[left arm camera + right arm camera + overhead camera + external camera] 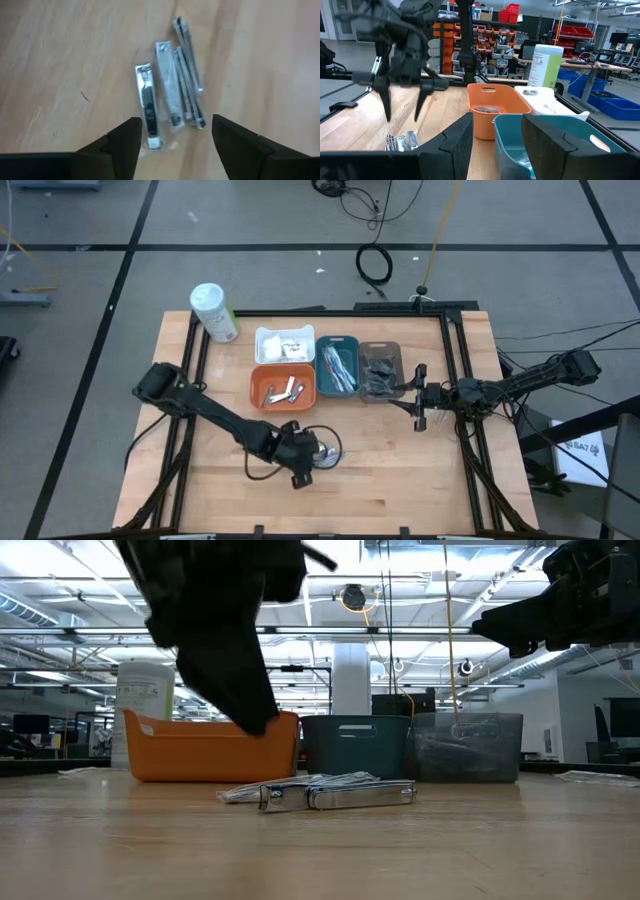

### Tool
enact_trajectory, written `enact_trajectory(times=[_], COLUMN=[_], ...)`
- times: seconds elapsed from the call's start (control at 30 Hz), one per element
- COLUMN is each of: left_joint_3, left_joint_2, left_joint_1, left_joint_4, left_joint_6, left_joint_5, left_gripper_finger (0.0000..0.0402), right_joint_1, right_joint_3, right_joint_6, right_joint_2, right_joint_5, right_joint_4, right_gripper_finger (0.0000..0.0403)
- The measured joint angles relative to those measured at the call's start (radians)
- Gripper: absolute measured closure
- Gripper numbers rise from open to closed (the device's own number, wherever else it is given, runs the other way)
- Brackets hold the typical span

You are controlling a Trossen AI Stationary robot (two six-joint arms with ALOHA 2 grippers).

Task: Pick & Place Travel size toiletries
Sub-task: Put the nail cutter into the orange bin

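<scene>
From above we've got the left gripper [322, 457] hanging over a small pile of clippers [328, 450] on the bare desk [400, 480], in front of the orange tray [283, 386]. The right gripper [417, 397] waits just beside the grey tray [380, 370], open with nothing in it. White tray [285, 344] and teal tray [338, 366] sit in the same cluster, and the bottle [213, 312] stands off near the far left corner.

Low view: the clippers [337, 794] lie flat on the desk, long axis running left-right across the picture, with a crinkly clear wrapper underneath. The left gripper is up off them, not touching.

Left wrist view: three or four shiny clippers [170, 92] lie side by side, roughly parallel, all pointing away from the camera. The fingers [122, 145] stand spread on either side of the near ends, open and holding nothing.

Right wrist view: we see the left gripper [402, 107] poised above the clippers [404, 142], jaws apart.
</scene>
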Motion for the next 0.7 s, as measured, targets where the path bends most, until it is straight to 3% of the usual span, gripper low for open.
enact_trajectory(times=[0.23, 0.7], left_joint_3=[0.000, 0.000], left_joint_2=[0.073, 0.094], left_joint_1=[0.013, 0.017], left_joint_4=[0.008, -0.001], left_joint_6=[0.003, 0.038], left_joint_5=[-0.082, -0.177], left_gripper_finger=[0.0148, 0.0201], right_joint_1=[0.000, 0.000], right_joint_3=[0.000, 0.000], right_joint_6=[0.000, 0.000], right_joint_2=[0.000, 0.000], right_joint_5=[0.000, 0.000], right_joint_4=[0.000, 0.000], right_gripper_finger=[0.0248, 0.0248])
